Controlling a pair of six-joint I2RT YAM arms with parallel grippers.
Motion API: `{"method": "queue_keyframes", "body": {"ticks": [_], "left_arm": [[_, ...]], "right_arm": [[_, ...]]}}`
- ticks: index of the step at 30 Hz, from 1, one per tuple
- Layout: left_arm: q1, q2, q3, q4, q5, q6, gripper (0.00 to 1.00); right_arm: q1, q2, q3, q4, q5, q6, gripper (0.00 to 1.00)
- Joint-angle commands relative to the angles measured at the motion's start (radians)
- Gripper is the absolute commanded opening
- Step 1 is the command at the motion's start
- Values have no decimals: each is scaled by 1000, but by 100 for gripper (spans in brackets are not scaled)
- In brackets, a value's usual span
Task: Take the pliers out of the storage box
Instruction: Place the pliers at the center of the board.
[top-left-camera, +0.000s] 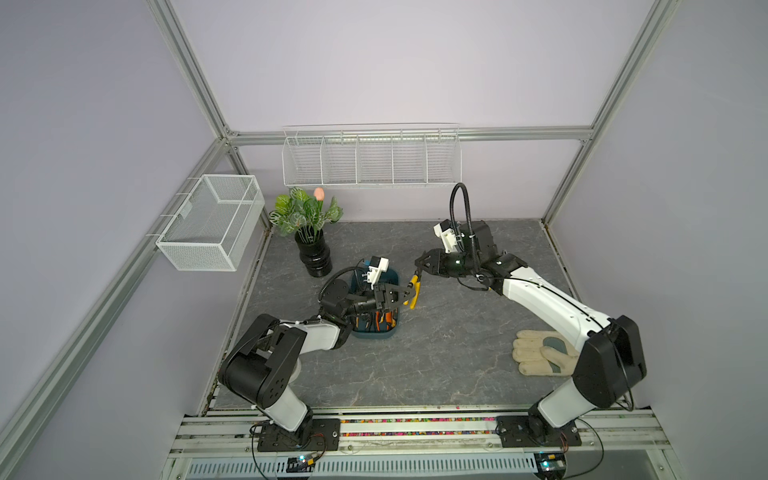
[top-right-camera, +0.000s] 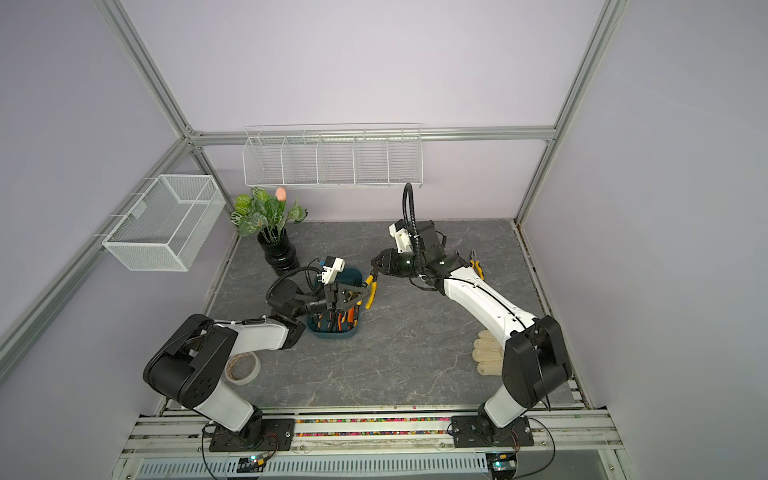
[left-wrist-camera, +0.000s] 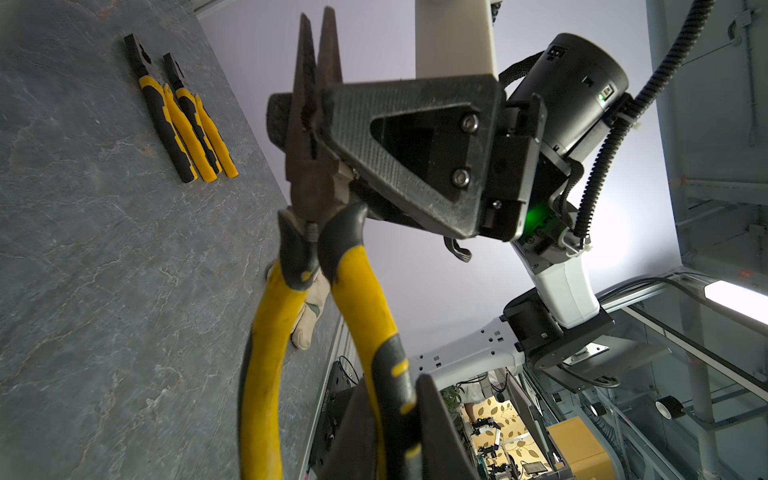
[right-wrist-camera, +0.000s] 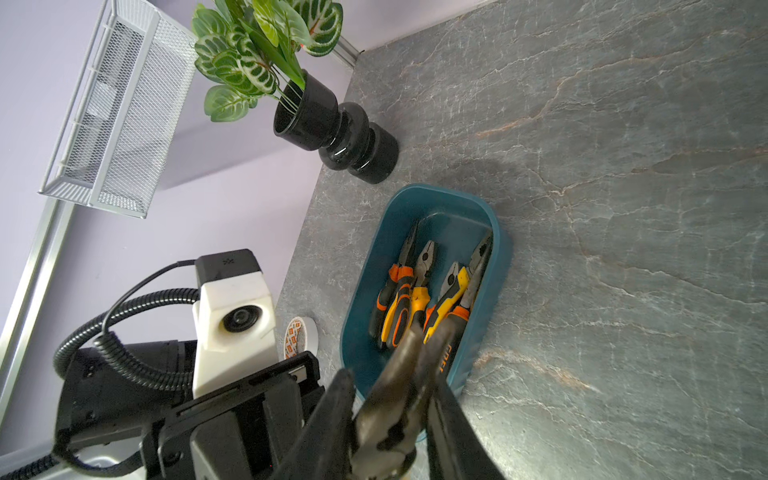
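Your left gripper (left-wrist-camera: 399, 424) clamps a handle of the yellow pliers (left-wrist-camera: 357, 299) (raised near the storage box (right-wrist-camera: 500, 259)); right gripper (left-wrist-camera: 305, 120) pinches their nose.

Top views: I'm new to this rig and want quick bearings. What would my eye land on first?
Yellow-handled pliers hang in mid-air by the teal storage box, the left gripper shut on a handle and the right gripper clamped on the metal nose. More pliers lie in the box, and two yellow-handled pairs lie side by side on the grey table.
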Motion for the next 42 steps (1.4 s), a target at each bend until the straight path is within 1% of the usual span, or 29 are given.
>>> {"method": "queue_keyframes", "body": {"ticks": [1, 4, 10, 13, 14, 16, 18, 19, 21, 22, 23, 26, 29, 31, 33, 36, 42], "left_arm": [[10, -32, 33, 45, -27, 0, 0], [10, -31, 35, 43, -29, 0, 0], [10, -31, 38, 35, -28, 3, 0], [10, -28, 42, 29, -25, 3, 1], [10, -28, 42, 29, -25, 3, 6], [10, -30, 42, 23, -25, 7, 15], [9, -38, 43, 0, -26, 20, 29], [10, -44, 44, -13, -27, 28, 34], [10, -57, 44, -48, -33, 49, 53], [10, -63, 45, -62, -34, 56, 60], [10, -72, 45, -76, -36, 67, 63], [10, -92, 46, -116, -36, 89, 68], [9, -121, 54, -190, -33, 128, 69], [9, -150, 65, -299, -34, 180, 69], [10, -189, 79, -430, -41, 280, 69], [10, -239, 88, -547, -56, 358, 69], [9, -248, 86, -574, -58, 370, 68]], "right_arm": [[5, -25, -20, -27, -20, 18, 31], [5, -21, -31, -7, -37, 47, 30], [5, -27, -70, 41, -45, 117, 14], [6, -29, -54, -4, -16, 91, 8], [5, -31, -43, -33, 5, 74, 7], [5, -35, -23, -79, 37, 43, 6], [6, -40, -10, -104, 57, 26, 7], [5, -42, -7, -110, 63, 22, 6], [5, -42, 3, -125, 72, 11, 7], [5, -41, 6, -131, 76, 8, 6], [5, -42, 12, -138, 83, 2, 7], [5, -45, 19, -159, 111, -17, 6], [0, -47, 50, -224, 166, -66, 6], [-8, -50, 81, -282, 215, -111, 7], [-19, -42, 126, -363, 281, -171, 7], [-49, -7, 186, -465, 345, -243, 7], [-131, 32, 181, -501, 323, -276, 7]]}}
